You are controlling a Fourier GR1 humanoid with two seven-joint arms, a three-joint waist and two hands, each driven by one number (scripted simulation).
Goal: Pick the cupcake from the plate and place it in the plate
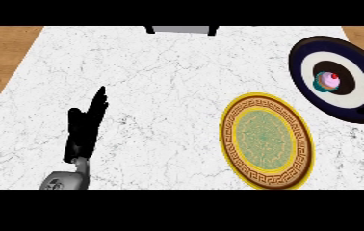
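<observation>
A cupcake (328, 81) with pink frosting, a red cherry and a teal wrapper sits at the middle of a dark blue plate (308, 57) with a white ring, at the counter's right edge. A yellow plate (266, 139) with a brown patterned rim and a green centre lies nearer, to the lower left of the blue one, with nothing on it. My left hand (85, 129) rests open at the lower left, fingers straight and pointing away, far from both plates. No right hand shows.
The white marble counter (163, 81) fills the view, with wooden floor strips at the far left and right corners. A grey box with a black frame (181, 30) stands at the counter's far edge.
</observation>
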